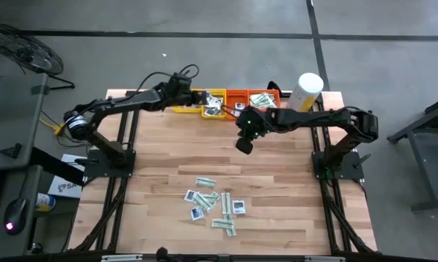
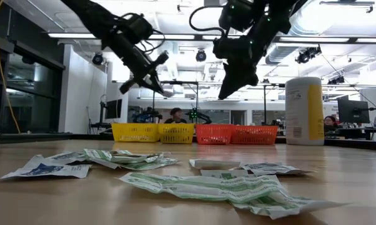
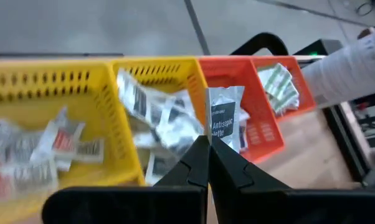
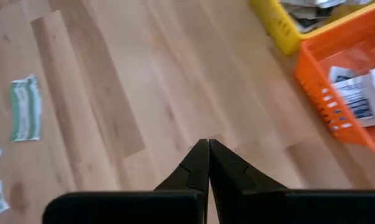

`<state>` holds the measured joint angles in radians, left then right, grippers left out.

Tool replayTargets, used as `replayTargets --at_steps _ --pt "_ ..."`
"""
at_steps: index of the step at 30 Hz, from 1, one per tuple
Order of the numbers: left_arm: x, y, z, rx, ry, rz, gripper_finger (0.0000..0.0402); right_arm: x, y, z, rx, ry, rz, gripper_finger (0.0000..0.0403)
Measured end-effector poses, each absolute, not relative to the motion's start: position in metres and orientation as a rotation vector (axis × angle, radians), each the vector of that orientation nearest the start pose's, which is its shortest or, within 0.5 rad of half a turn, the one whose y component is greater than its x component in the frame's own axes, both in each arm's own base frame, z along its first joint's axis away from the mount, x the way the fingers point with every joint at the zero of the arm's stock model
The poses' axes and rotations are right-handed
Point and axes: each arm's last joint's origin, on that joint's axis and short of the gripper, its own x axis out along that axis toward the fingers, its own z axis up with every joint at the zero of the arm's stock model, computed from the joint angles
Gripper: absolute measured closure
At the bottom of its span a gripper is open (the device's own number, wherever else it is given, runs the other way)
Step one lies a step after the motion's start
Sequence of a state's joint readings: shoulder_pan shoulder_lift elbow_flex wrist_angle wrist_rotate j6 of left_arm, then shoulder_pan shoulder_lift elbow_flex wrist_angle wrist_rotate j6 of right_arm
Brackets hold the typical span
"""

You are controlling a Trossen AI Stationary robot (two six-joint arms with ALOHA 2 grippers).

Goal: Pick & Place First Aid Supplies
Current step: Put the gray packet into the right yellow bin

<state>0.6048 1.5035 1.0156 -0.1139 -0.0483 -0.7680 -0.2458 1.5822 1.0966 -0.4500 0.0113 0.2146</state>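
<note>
The first aid supplies (image 1: 213, 205) lie scattered as flat paper packets on the table's near middle, also seen up close in the low view (image 2: 194, 178). My left gripper (image 3: 208, 140) hangs over the far trays, near where the yellow tray (image 3: 106, 93) meets the orange tray (image 3: 262, 118), and is shut on one white packet with dark print (image 3: 226, 115). Both trays hold more packets. My right gripper (image 4: 207, 146) hangs shut and empty over bare wood at the table's far middle (image 1: 244, 145), on the near side of the orange tray. My left gripper pinches the white packet by its nearest edge (image 3: 220, 135) between its two fingertips. The packet sticks out past the fingertips, flat side showing. It is lifted clear, above the trays' rims. The fingers slant downward toward the right.
A tall white-and-yellow canister (image 1: 308, 91) stands at the far right corner beside the orange tray (image 1: 259, 98). The yellow tray (image 1: 197, 102) sits left of it along the far edge. Bare wood lies between the trays and the packet pile.
</note>
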Motion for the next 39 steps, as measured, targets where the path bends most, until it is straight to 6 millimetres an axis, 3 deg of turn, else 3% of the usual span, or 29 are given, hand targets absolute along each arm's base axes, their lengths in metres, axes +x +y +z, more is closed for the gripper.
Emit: replayTargets --at_steps 13,21,26,33,39 --pt "0.325 0.227 0.237 -0.877 0.582 0.962 0.0401 0.304 -0.108 0.227 0.318 0.929 -0.355 0.0399" --pt "0.337 0.234 0.222 -0.906 0.649 0.944 0.0396 0.299 -0.110 0.224 0.282 0.990 -0.338 0.0401" --pt "0.336 0.233 0.221 -0.898 0.672 0.943 0.0357 0.298 -0.109 0.224 0.271 1.005 -0.328 0.0398" --pt "0.335 0.232 0.222 -0.831 0.717 0.871 0.0268 0.298 -0.108 0.223 0.294 1.007 -0.309 0.0401" --pt "0.328 0.215 0.252 -0.669 0.745 0.788 0.0240 0.297 -0.100 0.221 0.401 1.040 -0.194 0.0399"
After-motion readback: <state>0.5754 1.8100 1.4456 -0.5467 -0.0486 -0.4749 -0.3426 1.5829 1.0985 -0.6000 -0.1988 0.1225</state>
